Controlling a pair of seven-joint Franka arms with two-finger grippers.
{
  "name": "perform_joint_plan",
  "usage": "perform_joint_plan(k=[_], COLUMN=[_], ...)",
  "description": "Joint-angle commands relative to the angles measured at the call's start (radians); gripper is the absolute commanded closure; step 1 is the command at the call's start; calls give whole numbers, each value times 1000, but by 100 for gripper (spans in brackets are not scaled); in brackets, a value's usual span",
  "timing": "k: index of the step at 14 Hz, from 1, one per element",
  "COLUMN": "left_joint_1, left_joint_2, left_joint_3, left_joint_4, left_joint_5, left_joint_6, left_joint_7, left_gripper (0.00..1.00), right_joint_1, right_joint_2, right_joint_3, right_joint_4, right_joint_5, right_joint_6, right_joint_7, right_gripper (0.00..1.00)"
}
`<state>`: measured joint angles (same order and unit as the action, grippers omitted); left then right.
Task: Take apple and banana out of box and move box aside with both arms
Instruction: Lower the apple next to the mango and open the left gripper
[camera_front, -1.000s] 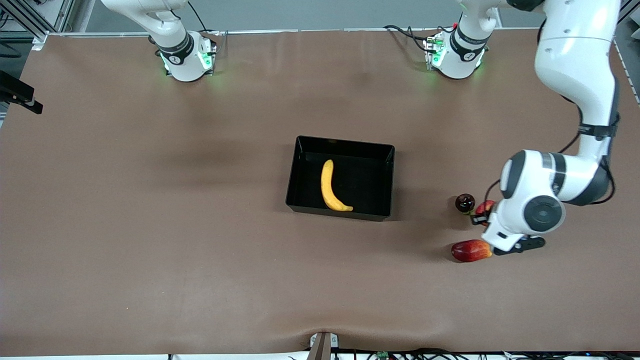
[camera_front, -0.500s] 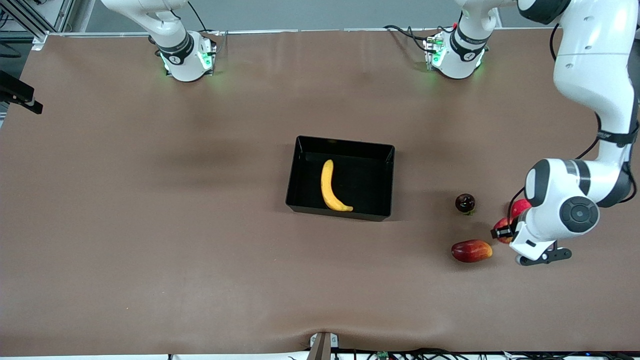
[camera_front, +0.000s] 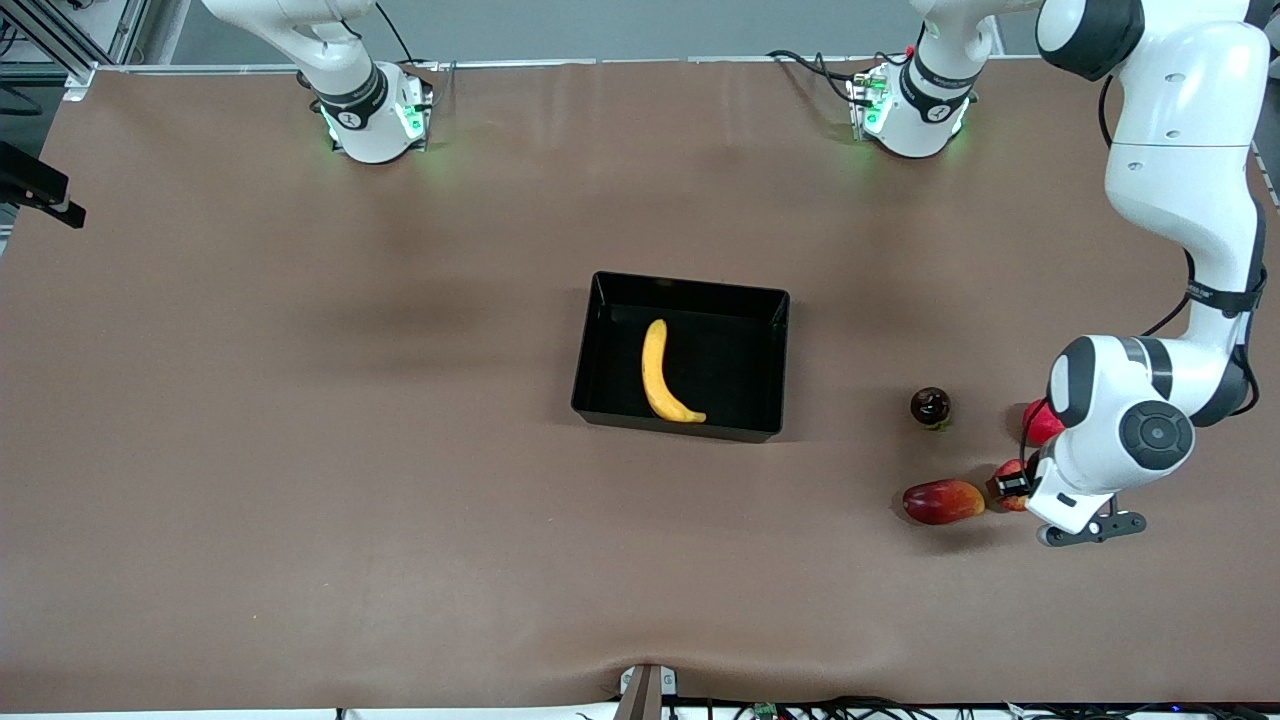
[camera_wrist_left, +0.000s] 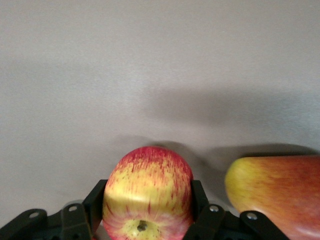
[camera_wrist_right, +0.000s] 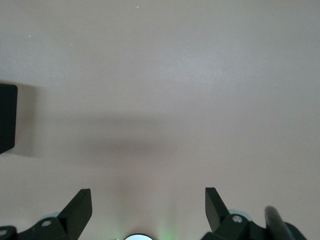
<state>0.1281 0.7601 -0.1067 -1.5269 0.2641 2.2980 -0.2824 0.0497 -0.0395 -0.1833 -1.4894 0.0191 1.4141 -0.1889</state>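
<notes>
My left tool (camera_wrist_left: 148, 220) has the apple (camera_wrist_left: 148, 192) pinched between both fingers (camera_wrist_left: 95, 207), red streaks over yellow, stem dimple facing my wrist camera. It sits low at the left arm's end of the surface (camera_front: 300, 450), just beside the oblong red-yellow fruit (camera_front: 943, 501) (whether they touch, I cannot tell). The banana (camera_front: 664, 374) lies inside the black box (camera_front: 600, 345) mid-surface. A dark round fruit (camera_front: 930, 405) and a plain red one (camera_front: 1040, 422) rest nearby. My right tool (camera_wrist_right: 145, 210) waits with fingers spread wide, holding nothing.
</notes>
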Motion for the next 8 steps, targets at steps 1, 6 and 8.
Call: perform_joint_plan(k=[1, 6, 8], left_joint_1=[21, 44, 54], left_joint_2=[31, 76, 56], left_joint_3=[-5, -5, -7], left_joint_4=[37, 51, 53], left_joint_5=[21, 18, 23], left_joint_6=[15, 101, 98], left_joint_7=[26, 26, 29], left_gripper=[100, 2, 0], right_joint_1=[-11, -11, -11], right_joint_2=[10, 12, 12], right_joint_3=[5, 5, 5], right_joint_4=[18, 18, 18], right_joint_5=[4, 4, 4], right_joint_6=[-7, -7, -7], right_joint_7=[-3, -3, -3], right_gripper=[0, 0, 0])
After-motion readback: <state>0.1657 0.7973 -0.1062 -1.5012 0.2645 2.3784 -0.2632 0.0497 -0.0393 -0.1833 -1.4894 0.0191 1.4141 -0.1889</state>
